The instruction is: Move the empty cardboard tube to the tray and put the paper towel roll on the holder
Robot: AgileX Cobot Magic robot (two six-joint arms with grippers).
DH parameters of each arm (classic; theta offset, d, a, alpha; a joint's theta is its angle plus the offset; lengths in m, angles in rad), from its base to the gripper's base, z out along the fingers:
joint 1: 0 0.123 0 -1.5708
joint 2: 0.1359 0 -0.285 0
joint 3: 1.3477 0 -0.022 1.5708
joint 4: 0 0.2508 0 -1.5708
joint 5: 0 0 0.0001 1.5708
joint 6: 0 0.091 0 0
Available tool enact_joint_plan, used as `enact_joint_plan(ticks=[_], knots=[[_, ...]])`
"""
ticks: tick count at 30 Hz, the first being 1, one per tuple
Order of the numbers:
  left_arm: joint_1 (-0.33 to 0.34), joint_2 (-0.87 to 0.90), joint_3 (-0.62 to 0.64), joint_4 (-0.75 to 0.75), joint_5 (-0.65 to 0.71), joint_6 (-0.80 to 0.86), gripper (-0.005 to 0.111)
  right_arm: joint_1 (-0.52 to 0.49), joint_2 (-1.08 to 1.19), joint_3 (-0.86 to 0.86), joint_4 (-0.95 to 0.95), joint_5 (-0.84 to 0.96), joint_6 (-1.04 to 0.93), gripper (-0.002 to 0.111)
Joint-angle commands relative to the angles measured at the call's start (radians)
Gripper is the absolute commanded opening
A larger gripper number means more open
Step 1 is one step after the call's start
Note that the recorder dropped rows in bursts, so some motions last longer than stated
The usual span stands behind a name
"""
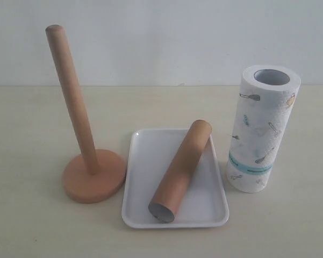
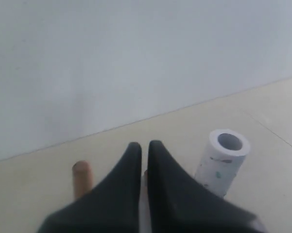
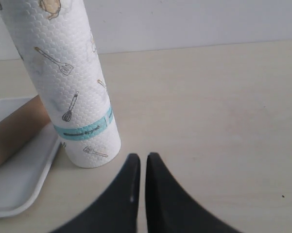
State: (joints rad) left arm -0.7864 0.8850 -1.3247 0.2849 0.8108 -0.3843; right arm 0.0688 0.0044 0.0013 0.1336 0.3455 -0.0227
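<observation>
The brown cardboard tube (image 1: 181, 170) lies slantwise in the white tray (image 1: 145, 161), its far end resting over the rim. Upright beside the tray's right side stands the printed paper towel roll (image 1: 262, 128). The wooden holder (image 1: 75, 115) stands left of the tray, its pole bare. Neither gripper shows in the exterior view. My left gripper (image 2: 145, 144) is shut and empty, high up, with the holder's pole top (image 2: 81, 177) and the roll (image 2: 220, 161) below it. My right gripper (image 3: 142, 158) is shut and empty, low over the table just beside the roll (image 3: 68, 80); the tray (image 3: 19, 179) and tube (image 3: 12, 131) lie to the roll's left.
A pale beige tabletop (image 1: 32, 129) runs back to a plain white wall (image 1: 161, 37). Nothing else stands on it.
</observation>
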Motion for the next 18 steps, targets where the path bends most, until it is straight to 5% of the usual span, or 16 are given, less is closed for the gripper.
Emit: enact_joint_plan(ticks=[1,11,18], knots=[[-0.005,-0.198,0.233,0.162,-0.004,-0.229,0.004,0.001,-0.004,-0.001,-0.005,-0.007,-0.002,0.004],[-0.005,-0.571,0.665,0.309,-0.002,-0.361,0.004,0.001,-0.004,-0.001,-0.005,-0.007,-0.002,0.004],[-0.005,-0.721,0.757,0.288,0.000,-0.361,0.004,0.001,-0.004,-0.001,-0.005,-0.007,-0.002,0.004]])
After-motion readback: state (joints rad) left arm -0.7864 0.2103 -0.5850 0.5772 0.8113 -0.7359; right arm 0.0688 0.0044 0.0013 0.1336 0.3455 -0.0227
